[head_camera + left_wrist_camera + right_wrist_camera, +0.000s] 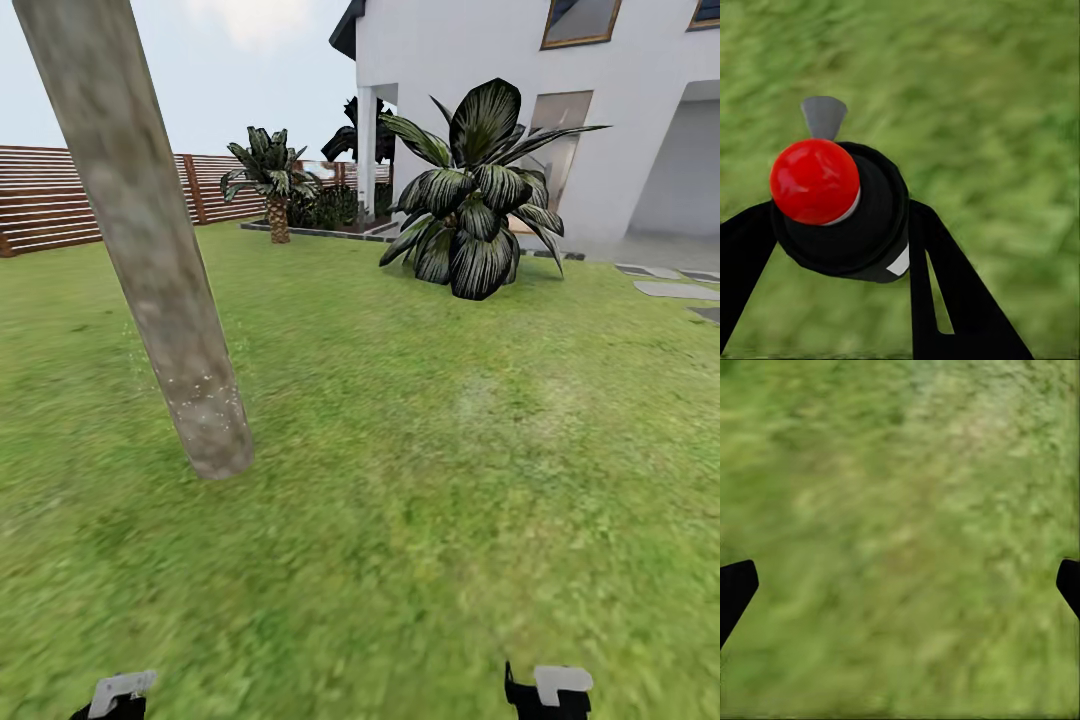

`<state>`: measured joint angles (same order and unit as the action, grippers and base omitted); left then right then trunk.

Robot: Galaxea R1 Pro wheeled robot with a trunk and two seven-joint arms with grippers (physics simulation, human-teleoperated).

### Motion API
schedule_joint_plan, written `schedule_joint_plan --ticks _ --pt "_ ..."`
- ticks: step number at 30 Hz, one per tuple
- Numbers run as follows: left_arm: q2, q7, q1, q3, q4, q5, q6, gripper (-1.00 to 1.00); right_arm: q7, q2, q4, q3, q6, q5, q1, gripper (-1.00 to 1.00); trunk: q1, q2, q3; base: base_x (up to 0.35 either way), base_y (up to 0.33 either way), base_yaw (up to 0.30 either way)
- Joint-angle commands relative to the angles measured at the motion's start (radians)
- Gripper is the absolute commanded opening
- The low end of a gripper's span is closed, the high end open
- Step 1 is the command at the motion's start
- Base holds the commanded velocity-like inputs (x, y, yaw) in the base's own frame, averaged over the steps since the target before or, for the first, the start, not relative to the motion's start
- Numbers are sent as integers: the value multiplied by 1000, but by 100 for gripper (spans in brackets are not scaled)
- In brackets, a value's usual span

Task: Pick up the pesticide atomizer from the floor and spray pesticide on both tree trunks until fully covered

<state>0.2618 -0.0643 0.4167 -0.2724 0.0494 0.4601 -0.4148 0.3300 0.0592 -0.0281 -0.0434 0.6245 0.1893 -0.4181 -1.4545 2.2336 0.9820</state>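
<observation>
Far left in the head view, a slatted reddish fence (60,200) behind the lawn (420,480). Just right of it, close up and leaning, one thick mottled tree trunk (150,260) rising out of the grass, with pesticide (205,395) as whitish specks dotted across its lower part. Further back, a small palm-like plant (272,180), then a big broad-leaved plant (475,200) in front of a white house (480,60), and grey slabs (675,290) at the far right. Along the bottom edge, just the pale-and-black tops of the left gripper (120,695) and the right gripper (550,690) — nothing there about what either carries. Answered by the wrist cameras instead. From the left wrist: the pesticide atomizer (870,217) seen end-on, a dark round body with a glossy red knob (814,180) and a grey tab beyond it, clamped between the two black fingers (945,285) over blurred grass. From the right wrist: black fingertips (735,585) at opposite edges, spread wide apart with bare grass between them.
</observation>
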Motion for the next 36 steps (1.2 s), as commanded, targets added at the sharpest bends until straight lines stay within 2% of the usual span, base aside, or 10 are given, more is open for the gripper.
schedule_joint_plan --ticks 1,6,10,18,25,36 --pt "-1 -6 0 -5 -4 12 -3 -100 7 -1 1 -4 3 9 1 100 0 0 1 0 0 0" --pt "-6 -3 -1 -5 -14 15 -2 -100 10 -5 0 -6 3 1 4 100 0 0 1 -53 -35 0" --pt "-20 -2 -3 -5 -14 18 -2 -100 11 -10 0 -6 3 -1 4 100 0 0 1 -234 -224 115" --pt "-28 2 -3 -4 -14 22 -3 -100 14 -11 -1 -7 3 -1 4 100 0 0 1 -149 -291 269" --pt "-28 9 -3 -4 -14 52 -3 -100 15 -13 -1 -6 3 -1 4 100 0 0 1 -134 -297 280" --pt "-26 9 -8 -4 -14 55 -3 -100 15 -13 0 -7 3 -1 4 100 0 0 1 -183 -252 280"
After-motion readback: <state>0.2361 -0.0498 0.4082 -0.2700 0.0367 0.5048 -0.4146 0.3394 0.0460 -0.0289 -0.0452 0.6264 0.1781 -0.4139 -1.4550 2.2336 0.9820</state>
